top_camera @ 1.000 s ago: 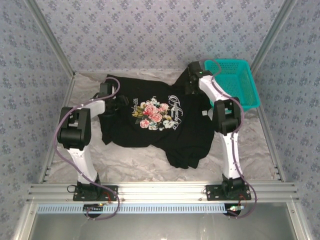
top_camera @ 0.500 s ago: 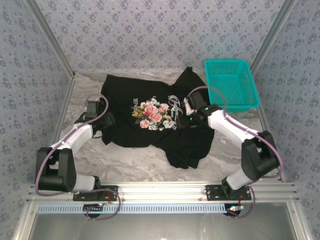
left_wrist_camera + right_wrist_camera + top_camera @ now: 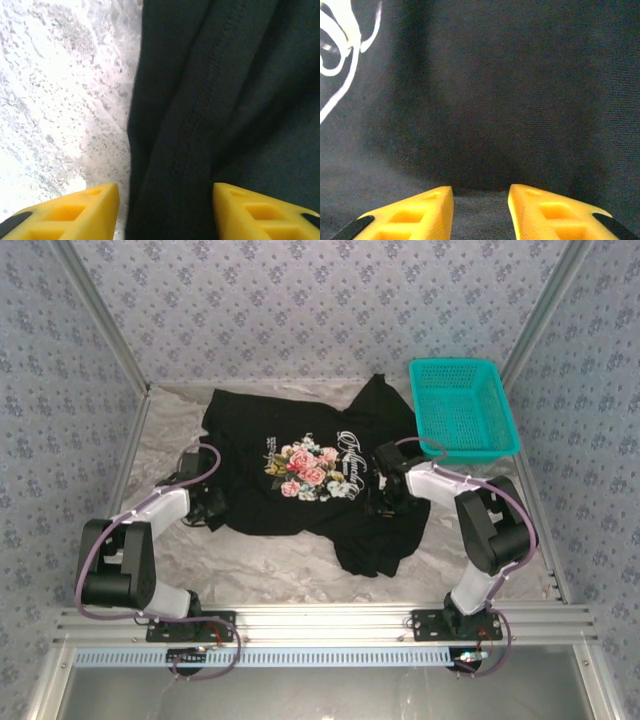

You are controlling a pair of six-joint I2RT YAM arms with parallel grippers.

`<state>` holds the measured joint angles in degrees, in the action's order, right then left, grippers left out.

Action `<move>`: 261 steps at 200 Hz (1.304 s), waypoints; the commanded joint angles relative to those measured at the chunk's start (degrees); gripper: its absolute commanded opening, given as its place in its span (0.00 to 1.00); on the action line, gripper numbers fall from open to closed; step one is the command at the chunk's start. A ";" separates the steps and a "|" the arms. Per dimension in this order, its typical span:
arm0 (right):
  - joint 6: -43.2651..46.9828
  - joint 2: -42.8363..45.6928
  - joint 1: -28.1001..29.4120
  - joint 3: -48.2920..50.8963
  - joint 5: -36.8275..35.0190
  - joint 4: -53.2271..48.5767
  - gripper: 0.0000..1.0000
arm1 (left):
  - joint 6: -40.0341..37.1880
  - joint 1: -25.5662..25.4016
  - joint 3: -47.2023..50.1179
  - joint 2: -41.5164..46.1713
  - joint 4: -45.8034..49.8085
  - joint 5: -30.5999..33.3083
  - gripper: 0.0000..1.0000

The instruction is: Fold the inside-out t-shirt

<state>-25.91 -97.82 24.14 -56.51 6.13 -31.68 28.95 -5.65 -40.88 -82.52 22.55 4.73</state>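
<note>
Both arms have dropped nearer onto the shirt (image 3: 290, 515) spread across the table (image 3: 280, 562): left gripper (image 3: 165, 200) straddling its left edge, right gripper (image 3: 480, 197) over its right side, jaws part-open, nothing pinched, probably setting up a fold.

Black t-shirt (image 3: 250, 430), seemingly pink-floral; teal basket (image 3: 465, 410)

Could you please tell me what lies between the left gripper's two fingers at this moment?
In the left wrist view, the left gripper straddles the black edge of the t-shirt, with a strip of bare table showing beside one finger.
</note>
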 commanded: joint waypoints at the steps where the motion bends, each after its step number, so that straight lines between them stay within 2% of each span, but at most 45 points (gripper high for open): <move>1: -2.04 0.06 -3.06 2.44 -6.35 -6.43 0.34 | 1.21 -0.06 1.64 2.05 1.95 0.66 0.44; 56: -1.96 0.98 -9.21 3.31 -9.73 -6.38 0.29 | 0.89 0.94 0.72 1.40 2.60 0.30 0.16; 84: -1.95 1.24 -9.39 3.18 -8.65 -5.51 0.27 | 1.33 1.99 1.00 4.61 2.34 -0.42 0.10; 94: -1.33 1.45 -9.28 3.16 -8.60 -4.56 0.28 | 2.18 1.26 1.90 7.66 0.97 -2.65 0.14; 111: -0.99 1.41 -8.98 3.03 -7.87 -4.09 0.28 | 3.33 -3.49 0.71 10.44 2.01 -5.95 0.30; 129: -0.63 1.36 -8.91 2.58 -7.24 -4.76 0.27 | 6.25 -10.24 -1.96 9.30 8.47 -5.09 0.43; 145: -0.46 1.94 -8.87 2.55 -7.14 -4.98 0.27 | 10.78 -15.38 -0.59 10.12 11.08 -4.43 0.51; 165: -0.28 2.41 -8.78 2.81 -7.20 -4.88 0.26 | 14.76 -19.66 1.28 11.93 13.84 -2.16 0.61; 210: 0.42 2.49 -8.10 3.12 -6.68 -4.55 0.24 | 15.29 -21.50 1.12 12.64 20.11 2.81 0.64; 228: 0.42 2.66 -7.95 3.32 -6.70 -4.45 0.24 | 15.54 -21.77 2.27 13.22 19.74 3.83 0.64; 247: 0.42 2.64 -7.84 3.30 -6.63 -4.19 0.23 | 15.28 -21.77 3.24 12.05 17.91 2.80 0.60; 261: 0.42 2.46 -7.62 3.32 -6.62 -4.18 0.23 | 14.80 -21.73 3.44 10.73 16.69 2.46 0.53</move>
<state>-26.09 -95.66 15.90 -54.48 -0.47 -34.33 43.68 -27.14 -38.50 -70.67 39.00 6.31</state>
